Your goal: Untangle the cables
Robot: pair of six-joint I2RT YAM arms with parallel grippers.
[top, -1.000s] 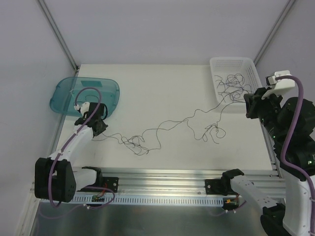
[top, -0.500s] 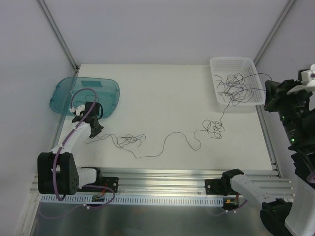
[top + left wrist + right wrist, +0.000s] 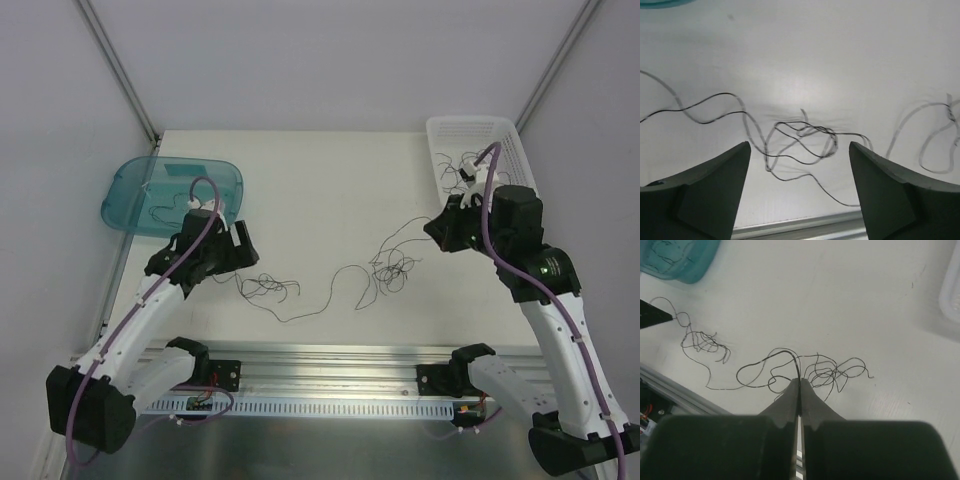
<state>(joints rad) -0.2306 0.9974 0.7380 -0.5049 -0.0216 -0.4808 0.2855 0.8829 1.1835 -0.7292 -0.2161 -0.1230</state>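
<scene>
Both arms moved in since prev frames: R gripper (image 3: 437, 228) swung from far right edge to over the table (image 3: 320, 180), and L gripper (image 3: 238, 248) came away from the tray (image 3: 125, 185). L fingers (image 3: 705, 195) now wide apart, nothing btwn them, above a small knot. R fingers (image 3: 785, 405) pressed together on one strand. Cables (image 3: 388, 268) trail across table btwn the two grippers, w/ a clump just below R gripper; more in basket (image 3: 505, 130), some in tray.

Top camera overlooks the whole table (image 3: 330, 180); both wrist cameras face its cables (image 3: 388, 270) closely.
</scene>
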